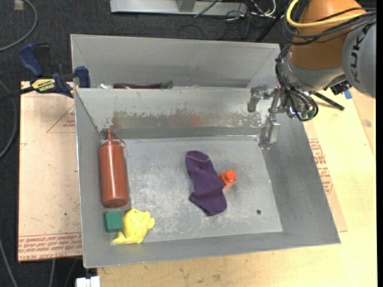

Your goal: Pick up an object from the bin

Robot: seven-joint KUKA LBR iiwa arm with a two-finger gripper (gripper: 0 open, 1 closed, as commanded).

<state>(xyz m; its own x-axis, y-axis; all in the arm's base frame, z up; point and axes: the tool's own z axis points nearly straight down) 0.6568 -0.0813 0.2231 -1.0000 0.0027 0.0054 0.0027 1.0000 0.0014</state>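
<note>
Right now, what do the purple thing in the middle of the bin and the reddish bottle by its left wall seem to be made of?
The purple thing looks like soft, matte fabric: it lies limp and folded, shaped rather like a sock. The reddish-brown bottle looks hard and smooth, with a faint sheen along its side. It could be plastic or coated metal; the look leaves that open.

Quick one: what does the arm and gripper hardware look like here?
Arm: pale grey link with dark lettering, a rounded orange cover at the wrist, black and yellow cables looped around it. Gripper: slim, bare silvery metal.
</note>
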